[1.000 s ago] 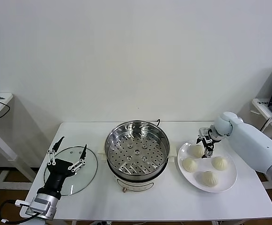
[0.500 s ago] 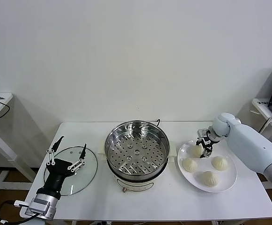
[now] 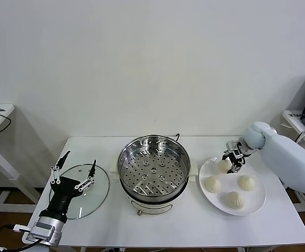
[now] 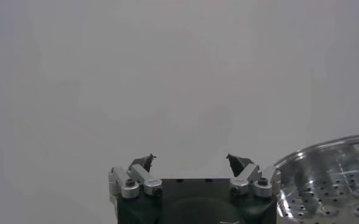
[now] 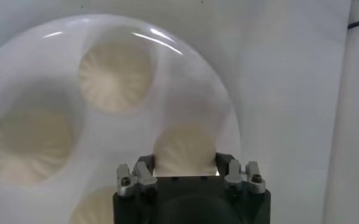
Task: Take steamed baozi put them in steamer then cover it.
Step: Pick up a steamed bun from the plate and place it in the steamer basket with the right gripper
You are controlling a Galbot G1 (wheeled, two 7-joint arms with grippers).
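A plain white wall backs the white table.

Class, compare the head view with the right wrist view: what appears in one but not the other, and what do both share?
Only the head view shows the wide shiny stainless-steel steamer with its perforated tray, the round clear glass lid lying on the white table, and the left gripper, open above that lid. Only the right wrist view shows close up how the right gripper has its fingers against the sides of one cream-white pleated baozi. Both show the flat white round plate, the four baozi and the right gripper.
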